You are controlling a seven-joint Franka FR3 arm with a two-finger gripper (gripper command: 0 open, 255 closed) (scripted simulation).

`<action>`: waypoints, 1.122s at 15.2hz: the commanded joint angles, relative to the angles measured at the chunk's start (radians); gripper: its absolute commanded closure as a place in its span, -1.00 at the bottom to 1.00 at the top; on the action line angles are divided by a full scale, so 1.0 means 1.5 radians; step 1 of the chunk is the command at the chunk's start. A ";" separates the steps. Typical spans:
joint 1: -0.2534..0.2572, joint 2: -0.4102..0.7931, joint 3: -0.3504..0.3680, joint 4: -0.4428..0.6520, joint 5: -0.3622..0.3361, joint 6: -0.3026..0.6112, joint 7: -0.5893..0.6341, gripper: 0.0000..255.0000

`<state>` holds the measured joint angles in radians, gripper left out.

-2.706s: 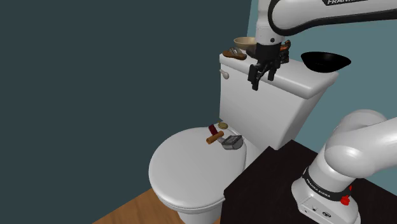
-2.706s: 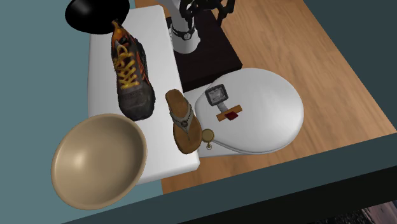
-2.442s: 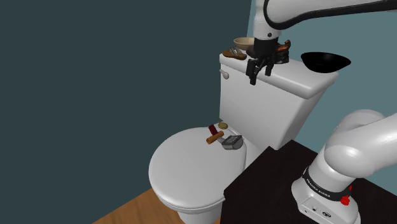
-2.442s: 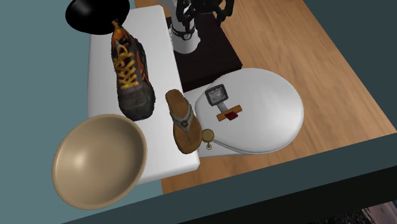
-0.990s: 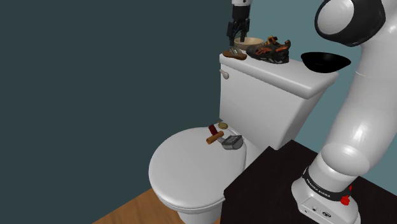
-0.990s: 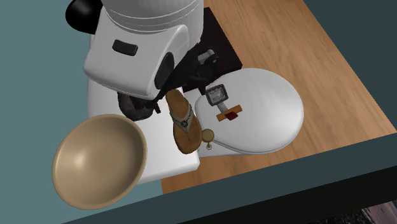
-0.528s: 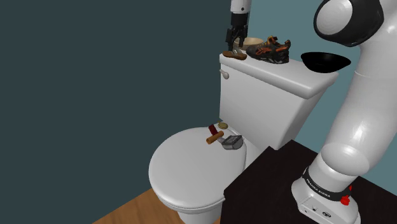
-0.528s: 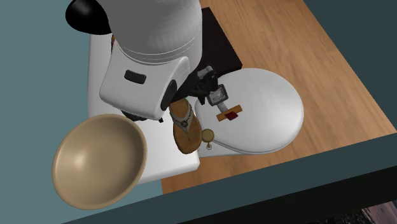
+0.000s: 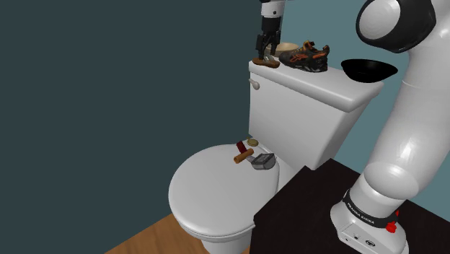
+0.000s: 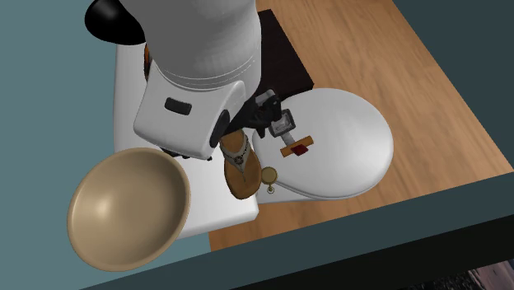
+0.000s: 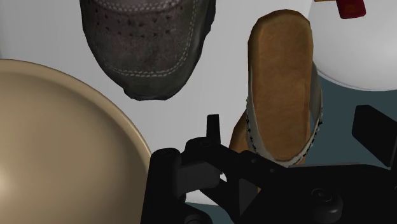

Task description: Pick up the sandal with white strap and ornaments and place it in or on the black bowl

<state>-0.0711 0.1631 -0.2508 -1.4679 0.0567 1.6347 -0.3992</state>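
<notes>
- Brown sandal (image 9: 265,63) with a pale, studded strap lies at the end of the white tank lid (image 9: 324,85) nearest the shoulder view's left. The gripper (image 9: 265,50) hangs just above it, pointing down. A sneaker (image 9: 307,57) and a tan bowl (image 9: 286,47) sit close beside the sandal. The black bowl (image 9: 369,69) stands at the lid's other end, well apart.
- Second exterior view: the arm's white link (image 10: 198,74) hides much of the tank lid. The sandal's front half shows past the link, near the tan bowl. A small grey device (image 10: 283,123) and a red block (image 10: 298,150) lie on the toilet seat cover (image 10: 346,148).
- Wrist view: the fingers (image 11: 213,130) stand wide apart, one on each side of the sandal at its strap, with a gap visible on both sides. The sneaker's toe lies just beside the sandal.
</notes>
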 commanded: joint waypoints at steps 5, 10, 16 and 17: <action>0.000 0.000 0.000 0.000 0.000 0.000 0.000 1.00; 0.000 0.000 0.000 0.000 0.000 0.000 0.000 1.00; -0.004 0.016 -0.001 0.076 0.004 -0.061 -0.001 1.00; -0.005 0.020 -0.002 0.090 0.005 -0.071 -0.001 1.00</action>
<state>-0.0777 0.1853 -0.2533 -1.3580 0.0626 1.5465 -0.4022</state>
